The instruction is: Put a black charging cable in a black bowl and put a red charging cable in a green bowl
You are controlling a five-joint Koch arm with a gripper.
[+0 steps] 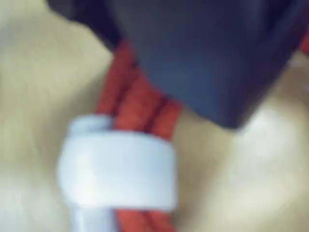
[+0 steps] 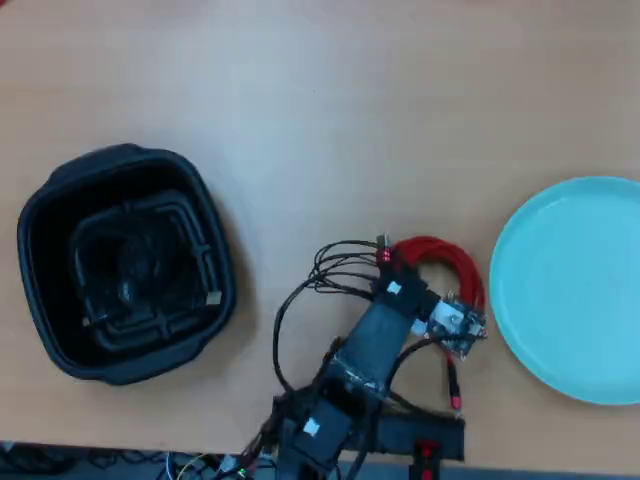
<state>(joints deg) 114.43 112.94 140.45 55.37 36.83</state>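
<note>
**Arm over red cable; black cable lies in black bowl**

Overhead view, left to right. The black bowl (image 2: 126, 262) stands on the wooden table (image 2: 330, 110), well to the left of the gripper (image 2: 400, 262). The black charging cable (image 2: 140, 290) lies coiled on its ridged floor, a light plug tip showing at the right side of the coil.

The gripper sits at mid-table, low over the red charging cable (image 2: 445, 262). The red coil arcs out just to the gripper's right, one plug end trailing down beside the arm.

The green bowl (image 2: 575, 290) lies further right of the gripper, near the coil but apart from it.

Wrist view, blurred: a dark jaw covers the upper part of the red charging cable (image 1: 137, 104); the white tie (image 1: 118, 169) binds the strands just below. Whether the jaws grip the cable, or how far apart they stand, cannot be told.
</note>
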